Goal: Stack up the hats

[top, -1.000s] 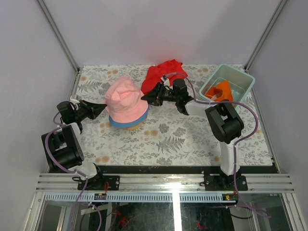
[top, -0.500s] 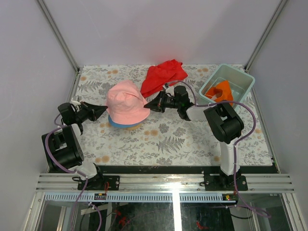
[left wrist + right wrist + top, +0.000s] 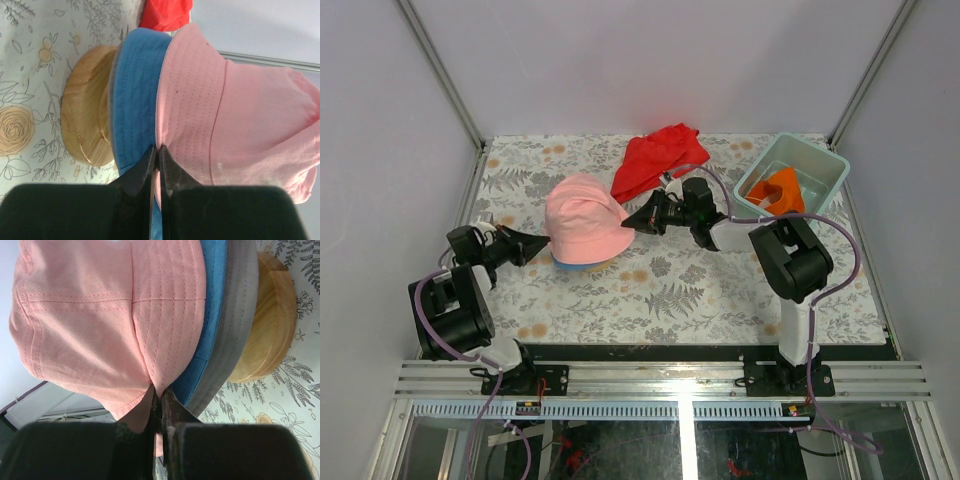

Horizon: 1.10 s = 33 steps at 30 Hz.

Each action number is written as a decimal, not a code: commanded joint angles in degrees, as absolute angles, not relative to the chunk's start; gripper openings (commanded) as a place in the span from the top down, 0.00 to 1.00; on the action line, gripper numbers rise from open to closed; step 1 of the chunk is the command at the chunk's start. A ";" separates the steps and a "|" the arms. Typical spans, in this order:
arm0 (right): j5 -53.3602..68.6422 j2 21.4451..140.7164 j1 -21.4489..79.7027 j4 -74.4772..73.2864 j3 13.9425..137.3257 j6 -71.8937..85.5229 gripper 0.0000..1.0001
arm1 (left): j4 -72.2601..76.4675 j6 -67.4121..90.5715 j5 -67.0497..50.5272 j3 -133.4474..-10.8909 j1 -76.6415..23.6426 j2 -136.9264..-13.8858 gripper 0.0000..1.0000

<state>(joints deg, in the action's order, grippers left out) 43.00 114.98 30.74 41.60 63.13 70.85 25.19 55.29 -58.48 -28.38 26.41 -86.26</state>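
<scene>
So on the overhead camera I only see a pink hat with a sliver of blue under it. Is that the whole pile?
Observer: No. The right wrist camera shows a grey hat tucked under the blue hat, which sits beneath the pink hat.
Visitor: And are those two claws really gripping anything, or just pointing at it?
Observer: Gripping. Each wrist camera shows its own fingers closed on the edge of the pink hat's brim, the left gripper on one side and the right gripper on the other.
</scene>
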 commanded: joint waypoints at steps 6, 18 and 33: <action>43.38 112.74 30.50 35.30 63.29 65.80 0.93 | 20.47 51.39 -56.96 -24.03 27.12 -84.39 1.00; 43.70 109.29 31.76 34.53 63.78 66.05 0.78 | 15.27 52.38 -58.24 -33.95 27.07 -81.83 0.86; 40.27 105.74 35.14 32.03 60.44 63.81 0.79 | -3.49 53.34 -52.05 -36.20 35.21 -69.93 0.56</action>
